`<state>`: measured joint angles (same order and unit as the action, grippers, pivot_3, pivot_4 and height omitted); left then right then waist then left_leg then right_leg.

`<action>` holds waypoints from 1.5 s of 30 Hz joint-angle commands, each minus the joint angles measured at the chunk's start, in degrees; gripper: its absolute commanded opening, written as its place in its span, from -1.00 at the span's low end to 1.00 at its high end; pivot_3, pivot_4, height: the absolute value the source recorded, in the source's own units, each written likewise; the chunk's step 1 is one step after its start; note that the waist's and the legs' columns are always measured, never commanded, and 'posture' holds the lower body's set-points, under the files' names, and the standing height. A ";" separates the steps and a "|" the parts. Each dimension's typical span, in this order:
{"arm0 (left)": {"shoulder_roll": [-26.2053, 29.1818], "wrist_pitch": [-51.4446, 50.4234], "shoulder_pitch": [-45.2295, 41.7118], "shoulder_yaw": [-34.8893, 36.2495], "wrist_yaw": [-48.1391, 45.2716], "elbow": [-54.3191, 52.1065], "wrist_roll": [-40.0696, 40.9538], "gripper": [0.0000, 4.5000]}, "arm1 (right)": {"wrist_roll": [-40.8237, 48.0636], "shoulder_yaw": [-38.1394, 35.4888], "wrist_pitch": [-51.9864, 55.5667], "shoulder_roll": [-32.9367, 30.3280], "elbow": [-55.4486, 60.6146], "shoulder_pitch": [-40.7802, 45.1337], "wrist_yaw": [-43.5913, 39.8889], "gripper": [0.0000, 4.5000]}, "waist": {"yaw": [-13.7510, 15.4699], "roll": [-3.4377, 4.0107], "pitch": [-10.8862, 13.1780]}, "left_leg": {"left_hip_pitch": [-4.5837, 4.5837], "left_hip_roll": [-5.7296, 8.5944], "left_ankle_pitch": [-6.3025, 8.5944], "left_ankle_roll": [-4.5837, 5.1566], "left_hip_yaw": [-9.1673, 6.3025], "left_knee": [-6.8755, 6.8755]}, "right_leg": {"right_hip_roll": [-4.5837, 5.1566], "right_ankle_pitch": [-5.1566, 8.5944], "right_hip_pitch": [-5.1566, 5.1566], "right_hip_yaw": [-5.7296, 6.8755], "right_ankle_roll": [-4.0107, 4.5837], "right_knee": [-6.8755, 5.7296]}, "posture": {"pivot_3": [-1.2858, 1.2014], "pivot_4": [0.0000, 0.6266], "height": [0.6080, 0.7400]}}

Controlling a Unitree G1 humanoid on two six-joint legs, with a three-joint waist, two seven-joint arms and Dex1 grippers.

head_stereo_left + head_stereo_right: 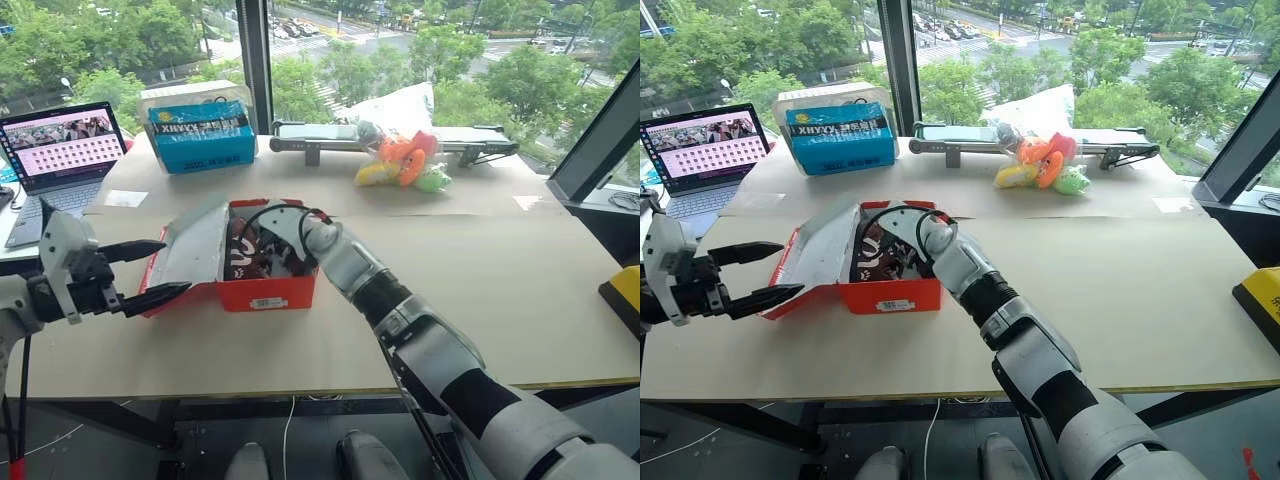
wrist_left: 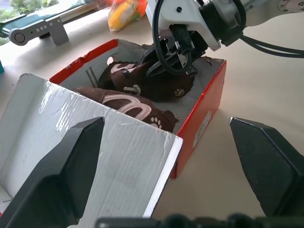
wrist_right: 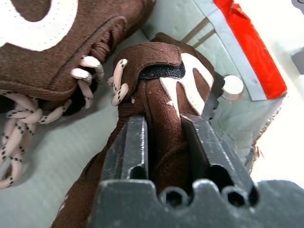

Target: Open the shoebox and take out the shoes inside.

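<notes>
**Lid up, first shoe in the pinch**

We see the shoebox [image 1: 268, 290] on the surface [image 1: 520, 300] with its lid already swung open. Our right pincer [image 3: 164, 137] reaches inside, clamped on the tongue of one of the shoes [image 2: 142, 85]. Both shoes lie inside the box, neither lifted out yet. Our left pincer [image 1: 150, 270] hovers beside the lid, fingers wide apart, holding nothing.

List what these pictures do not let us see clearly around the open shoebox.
- Head views: the right gripper and its arm cover most of the shoes inside the shoebox.
- Right wrist view: the jaws pinch one brown shoe; its toe is hidden behind them.
- Left wrist view: the open left gripper blocks part of the lid.
- Barcode label: too small to read.
</notes>
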<state>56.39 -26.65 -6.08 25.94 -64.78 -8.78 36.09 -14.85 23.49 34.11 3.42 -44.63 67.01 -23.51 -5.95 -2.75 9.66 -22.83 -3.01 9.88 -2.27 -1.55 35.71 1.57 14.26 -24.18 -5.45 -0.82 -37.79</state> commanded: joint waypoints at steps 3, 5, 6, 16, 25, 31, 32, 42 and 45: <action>0.64 -0.11 -1.72 0.23 -0.11 0.13 0.39 1.00 | 0.54 -1.39 2.27 -0.55 -4.19 -3.08 -1.19 -0.80 | -0.07 0.00 0.00 | 0.00 0.00 0.00 0.00 0.00 -0.07 | 0.00 0.00 -0.01 0.00 0.00 0.07 | 0.03 -0.52 0.94; 0.63 -0.07 -1.97 -0.01 -0.16 0.32 0.32 1.00 | 0.57 -1.83 2.13 -0.50 -3.63 -3.28 -1.08 -0.87 | -0.13 0.00 0.00 | 0.00 0.00 0.00 0.00 0.00 -0.11 | 0.00 0.00 -0.01 0.00 0.01 0.13 | 0.03 -0.52 0.94; 0.64 -0.04 -2.03 -0.09 -0.21 0.38 0.29 1.00 | 0.50 -1.95 2.15 -0.44 -3.54 -3.33 -1.02 -0.91 | -0.21 0.00 0.00 | -0.01 0.00 0.00 0.00 0.00 -0.13 | 0.01 0.00 -0.01 0.00 0.01 0.16 | 0.03 -0.52 0.94; 0.35 0.18 -2.84 -1.38 -0.14 0.76 0.06 1.00 | 4.01 -6.38 7.97 -0.59 6.70 -2.13 -2.77 -0.96 | -0.64 -0.01 0.00 | -0.23 0.07 -0.05 0.08 0.03 -0.63 | 0.03 -0.03 -0.08 -0.02 0.01 0.26 | 0.03 -0.52 0.94; 0.22 0.41 -3.23 -1.97 -0.04 1.01 -0.06 1.00 | 7.40 -8.90 22.27 -3.89 27.05 -3.80 -4.78 -0.96 | -0.07 -0.10 0.08 | -1.59 0.04 -0.28 0.46 -0.01 -0.86 | -0.10 -0.23 -1.40 0.01 -0.27 0.16 | 0.03 -0.52 0.94; 0.23 0.85 -4.38 -2.91 -0.30 2.03 -0.47 1.00 | 11.86 -12.07 27.40 -5.79 34.44 -3.63 -5.97 -0.96 | 0.41 -0.12 0.16 | -2.39 0.05 -0.26 0.42 0.01 -0.88 | -0.05 -0.35 -2.15 0.05 -0.07 0.14 | 0.03 -0.52 0.94; 0.25 0.96 -4.60 -3.10 -0.34 2.22 -0.55 1.00 | 12.74 -12.45 28.22 -6.25 35.52 -3.58 -6.49 -0.96 | 0.43 -0.13 0.20 | -2.41 0.07 -0.26 0.42 0.01 -0.88 | -0.03 -0.35 -2.15 0.05 -0.07 0.17 | 0.03 -0.52 0.94; 0.12 1.52 -6.39 -4.58 -0.99 3.58 -1.22 1.00 | 23.08 -22.45 35.25 -7.58 40.64 0.01 -7.14 -0.96 | 0.39 -0.11 0.31 | -2.37 0.08 -0.27 0.43 0.00 -0.66 | -0.07 -0.38 -2.14 0.06 -0.12 -0.15 | 0.03 -0.52 0.94; -0.01 1.53 -6.87 -4.83 -1.25 4.02 -1.42 1.00 | 28.65 -30.80 38.11 -5.19 40.99 2.51 -5.87 -0.96 | 0.33 -0.07 0.34 | -2.37 0.08 -0.27 0.43 0.00 -0.60 | -0.08 -0.38 -2.14 0.06 -0.12 -0.20 | 0.03 -0.52 0.94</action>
<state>56.31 -26.27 -11.72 20.88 -65.80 -4.51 34.69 9.72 -2.41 71.16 -2.88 -7.35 66.06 -29.88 -5.62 -2.81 10.00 -25.19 -2.94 9.61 -1.84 -1.55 35.11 1.47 13.88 -26.32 -5.40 -0.94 -38.01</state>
